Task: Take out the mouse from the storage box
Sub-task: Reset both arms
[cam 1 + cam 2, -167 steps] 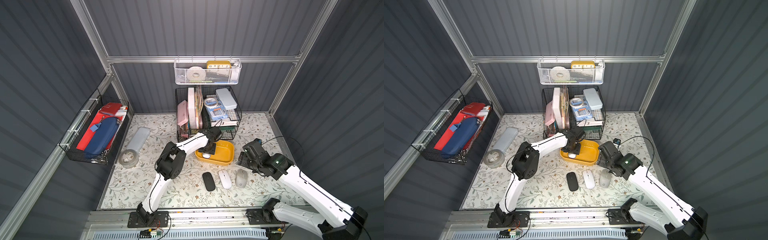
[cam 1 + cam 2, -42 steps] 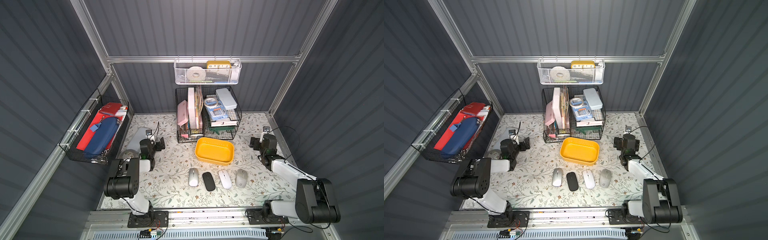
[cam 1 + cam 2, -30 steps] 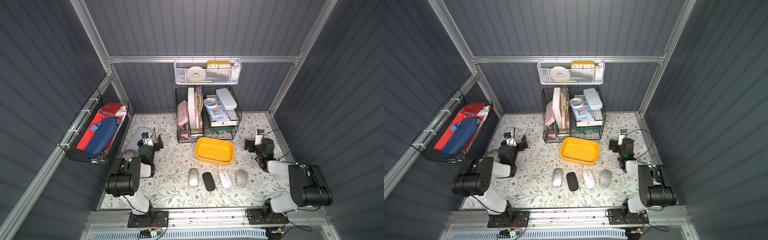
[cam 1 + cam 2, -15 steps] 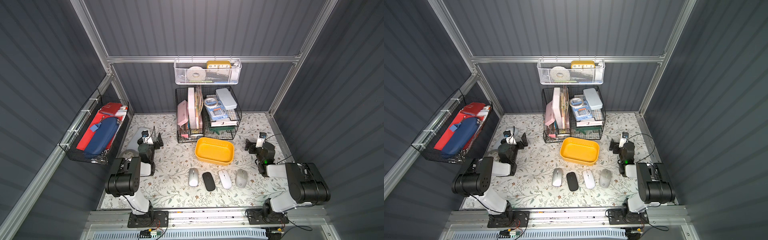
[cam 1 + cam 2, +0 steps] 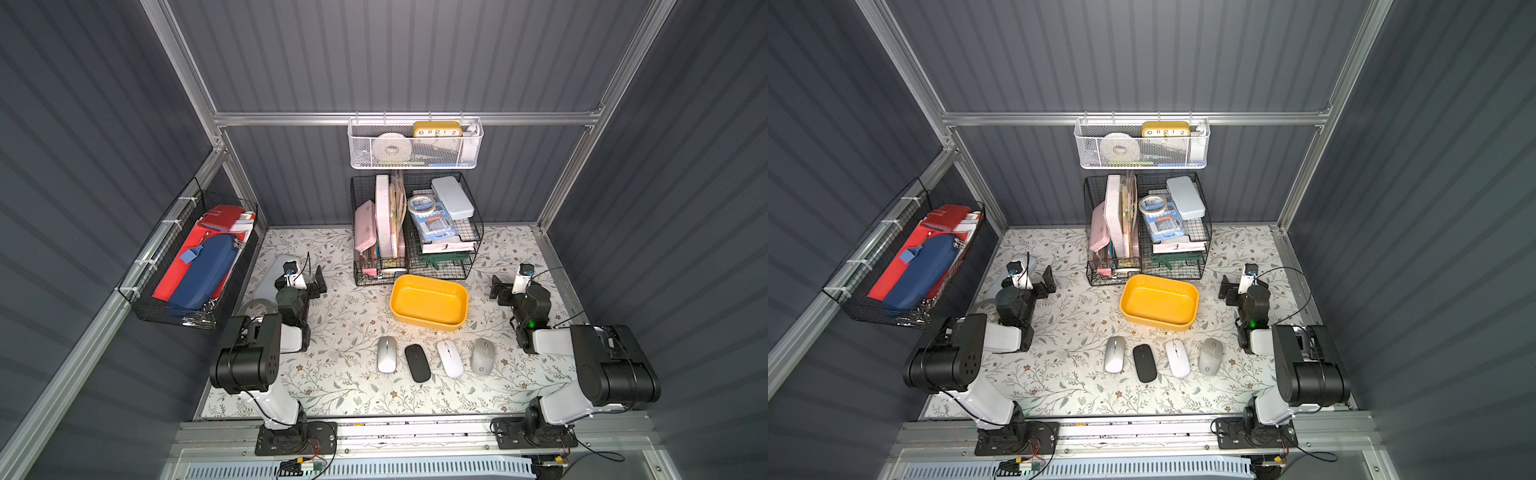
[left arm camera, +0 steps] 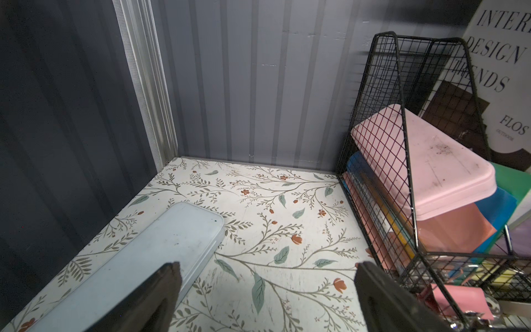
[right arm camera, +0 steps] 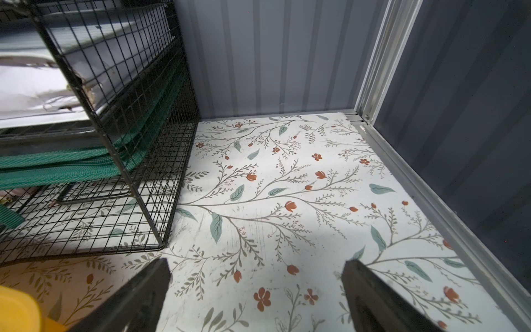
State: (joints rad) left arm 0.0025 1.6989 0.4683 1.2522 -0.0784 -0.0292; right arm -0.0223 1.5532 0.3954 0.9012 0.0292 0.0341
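Observation:
The mustard-yellow storage box point(image 5: 428, 305) point(image 5: 1158, 303) stands empty in the middle of the floral mat. Several mice lie side by side in front of it: a silver mouse point(image 5: 387, 354), a black one point(image 5: 417, 363), a white one point(image 5: 449, 358) and a grey one point(image 5: 482, 356). My left gripper point(image 5: 300, 283) point(image 6: 265, 276) rests open at the left, in the air, far from the box. At the right my right gripper point(image 5: 515, 286) point(image 7: 255, 276) also stands open and holds nothing. A yellow corner of the box point(image 7: 17, 313) shows in the right wrist view.
Black wire baskets point(image 5: 415, 232) full of stationery stand right behind the box. A white mesh basket point(image 5: 415, 143) hangs on the back wall, and another black basket point(image 5: 195, 257) hangs on the left wall. A pale blue case point(image 6: 143, 258) and a tape roll point(image 5: 257, 307) lie by the left arm.
Earlier my left gripper reached into the box, and one mouse fewer lay on the mat. Both arms have since folded back to the sides; in the last second they only settled slightly.

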